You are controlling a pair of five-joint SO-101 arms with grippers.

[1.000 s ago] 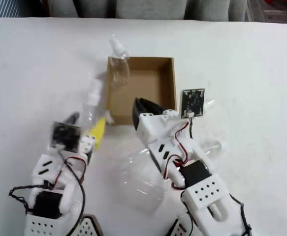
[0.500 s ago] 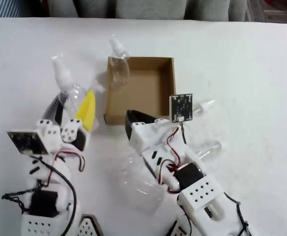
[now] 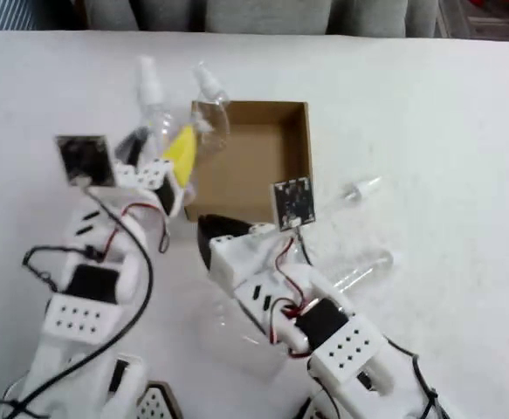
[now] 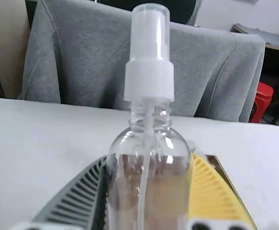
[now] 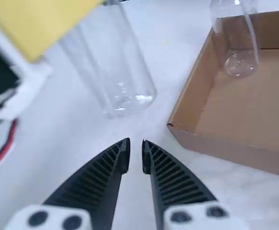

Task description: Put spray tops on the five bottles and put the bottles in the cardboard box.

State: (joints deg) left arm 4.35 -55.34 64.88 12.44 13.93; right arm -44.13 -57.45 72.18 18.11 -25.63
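High view: left gripper (image 3: 158, 147) clamps held bottle (image 3: 154, 105) upright outside the cardboard box (image 3: 305, 148), close to leaning bottle (image 3: 209, 109); swinging in could topple it. Left wrist: spray top (image 4: 149, 62) looks seated, thread unclear, might pop off. Right wrist: right gripper (image 5: 135, 143) empty, nearly closed, near the box front; could shove it.

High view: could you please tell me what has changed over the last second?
The left gripper, shut on a capped bottle throughout, swung left, then forward to the box's far left corner. The right gripper drew back from the box and leftward. The box, the bottle leaning in it, the loose spray top and the bottle lying on the table stayed put.
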